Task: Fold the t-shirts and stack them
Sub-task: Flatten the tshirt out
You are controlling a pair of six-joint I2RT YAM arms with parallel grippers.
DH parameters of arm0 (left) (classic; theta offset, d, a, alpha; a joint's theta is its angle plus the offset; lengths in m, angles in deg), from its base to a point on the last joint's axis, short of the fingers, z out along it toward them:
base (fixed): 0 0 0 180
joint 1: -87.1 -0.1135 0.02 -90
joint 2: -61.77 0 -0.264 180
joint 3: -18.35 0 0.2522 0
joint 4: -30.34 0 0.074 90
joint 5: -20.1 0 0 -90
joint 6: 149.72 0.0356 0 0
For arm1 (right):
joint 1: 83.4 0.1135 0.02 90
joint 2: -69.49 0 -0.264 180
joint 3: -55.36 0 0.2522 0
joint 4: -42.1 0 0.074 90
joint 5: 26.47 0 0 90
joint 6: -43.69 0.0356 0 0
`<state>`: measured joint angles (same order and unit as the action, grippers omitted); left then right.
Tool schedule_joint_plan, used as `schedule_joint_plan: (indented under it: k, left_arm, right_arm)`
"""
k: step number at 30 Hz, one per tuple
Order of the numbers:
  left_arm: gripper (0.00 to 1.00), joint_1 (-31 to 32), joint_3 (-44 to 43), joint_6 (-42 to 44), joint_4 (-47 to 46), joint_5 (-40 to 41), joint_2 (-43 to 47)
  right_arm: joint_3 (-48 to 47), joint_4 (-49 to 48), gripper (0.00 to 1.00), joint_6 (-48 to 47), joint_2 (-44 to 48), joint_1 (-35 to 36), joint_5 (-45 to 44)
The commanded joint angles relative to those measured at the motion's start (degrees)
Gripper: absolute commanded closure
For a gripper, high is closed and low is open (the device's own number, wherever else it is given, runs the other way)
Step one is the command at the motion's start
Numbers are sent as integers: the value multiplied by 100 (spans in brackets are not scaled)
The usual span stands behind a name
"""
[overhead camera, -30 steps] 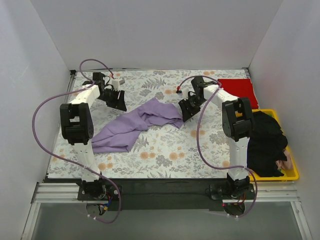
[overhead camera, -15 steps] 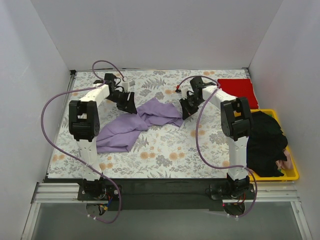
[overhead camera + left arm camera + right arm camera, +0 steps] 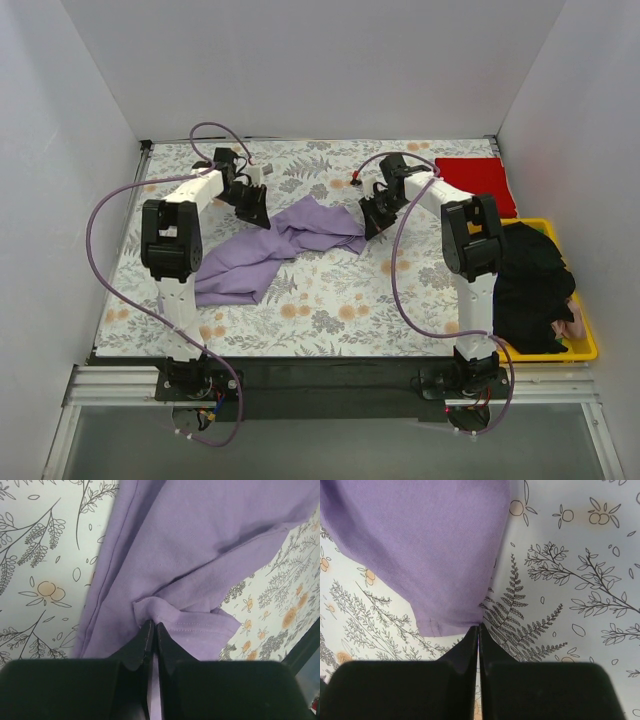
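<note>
A crumpled lavender t-shirt (image 3: 270, 250) lies stretched slantwise across the floral cloth (image 3: 330, 300). My left gripper (image 3: 256, 212) is at its upper left edge. In the left wrist view its jaws (image 3: 152, 626) are shut on a small pinched fold of the lavender t-shirt (image 3: 200, 555). My right gripper (image 3: 370, 226) sits at the shirt's right end. In the right wrist view it (image 3: 478, 626) is shut, with its tips pinching the hemmed edge of the lavender t-shirt (image 3: 420, 540). A folded red t-shirt (image 3: 478, 180) lies flat at the back right corner.
A yellow tray (image 3: 585, 345) stands at the right edge with a black garment (image 3: 535, 285) heaped in it and spilling over its rim. White walls enclose the table on three sides. Purple cables loop from both arms.
My left arm swung right onto the lavender t-shirt's edge and its jaws closed on a fold. My right gripper stayed in place and closed on the hem.
</note>
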<state>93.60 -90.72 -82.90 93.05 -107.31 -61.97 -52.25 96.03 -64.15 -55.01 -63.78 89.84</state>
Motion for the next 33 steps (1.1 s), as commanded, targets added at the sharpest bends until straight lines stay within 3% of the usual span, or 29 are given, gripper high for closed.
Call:
schedule_joint_plan:
  k: [1,8,16,21,27,33]
  left_arm:
    - [100,27,30,50,-158,111,710]
    - [100,-105,161,209,-210,559,1896]
    - [100,-1054,521,191,-482,665,3415]
    - [100,-1547,961,68,-1115,735,4156]
    - [100,-1547,1128,243,-1028,542,4499]
    - [100,-1547,2217,1411,-668,217,4824]
  right_arm:
    - [129,-35,99,-114,348,33,-195]
    - [428,0,99,-447,1147,-28,-793]
    - [771,483,99,-1352,2570,-292,-1698]
    - [763,554,99,-1924,3414,-301,-2365]
    - [393,914,99,-2205,3592,-283,-2358]
    - [1192,1037,99,-2373,3416,-143,-2104]
